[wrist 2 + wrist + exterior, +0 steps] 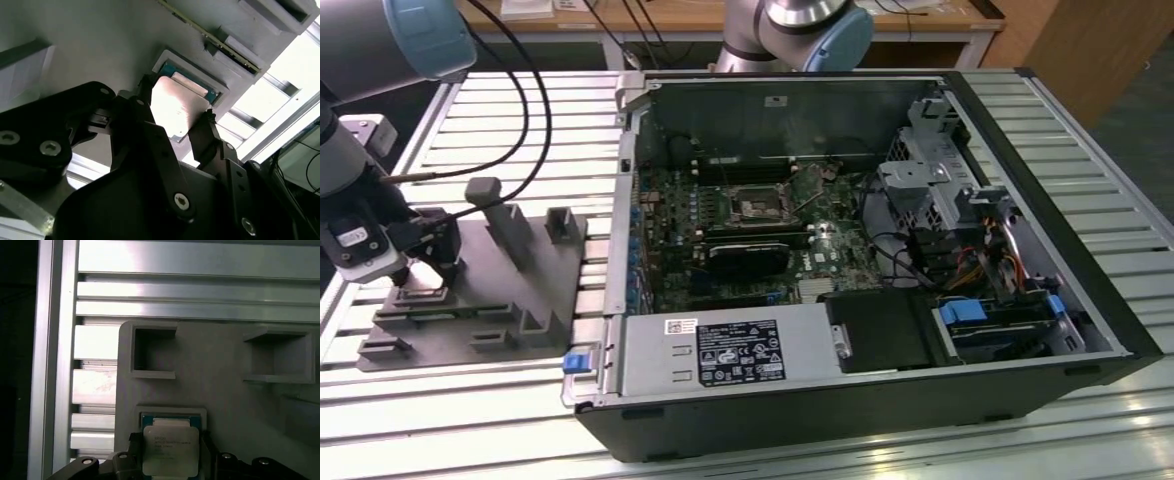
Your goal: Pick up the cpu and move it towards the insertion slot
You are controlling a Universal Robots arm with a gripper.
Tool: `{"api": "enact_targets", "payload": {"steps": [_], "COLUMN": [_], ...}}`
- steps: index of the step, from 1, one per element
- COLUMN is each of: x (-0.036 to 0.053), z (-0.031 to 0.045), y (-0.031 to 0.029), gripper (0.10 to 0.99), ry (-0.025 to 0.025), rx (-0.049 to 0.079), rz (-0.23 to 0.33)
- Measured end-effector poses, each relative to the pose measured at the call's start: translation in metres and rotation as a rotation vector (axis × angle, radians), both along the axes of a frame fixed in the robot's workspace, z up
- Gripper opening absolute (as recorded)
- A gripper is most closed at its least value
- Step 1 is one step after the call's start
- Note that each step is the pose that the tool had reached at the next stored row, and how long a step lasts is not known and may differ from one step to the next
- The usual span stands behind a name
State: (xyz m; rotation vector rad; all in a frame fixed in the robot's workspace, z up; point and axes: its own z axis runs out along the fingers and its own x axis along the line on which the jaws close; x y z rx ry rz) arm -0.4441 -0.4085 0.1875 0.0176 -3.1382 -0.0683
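The cpu sits at a shallow square pocket of the grey fixture tray, with its silvery metal face up. A blue-green strip shows in the pocket just past its far edge. It is square, so it has no long axis; its edges run about parallel with the pocket's walls. Whether it rests on the pocket floor or is raised a little above it, I cannot tell.

The black end effector has one finger on each of two opposite edges of the chip, closed on it but still wide apart, as both wrist views show. Two more square pockets lie farther along the same tray.

In the exterior view the end effector is low over the tray's left end, on the slatted aluminium worktop. To the right, just beside the tray, an open computer case lies on its side with the green motherboard inside. The insertion slot is on that board, just beyond a black rectangular block and well apart from the chip.
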Motion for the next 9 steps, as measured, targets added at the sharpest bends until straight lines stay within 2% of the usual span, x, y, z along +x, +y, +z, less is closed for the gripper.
{"api": "enact_targets", "payload": {"steps": [6,9], "x": [0.0000,0.0000], "z": [0.0118,0.0153], "y": [0.0000,0.0000], "gripper": [0.545,0.545], "ry": [0.0000,0.0000], "rx": [0.000,0.000], "rz": [0.000,0.000]}}
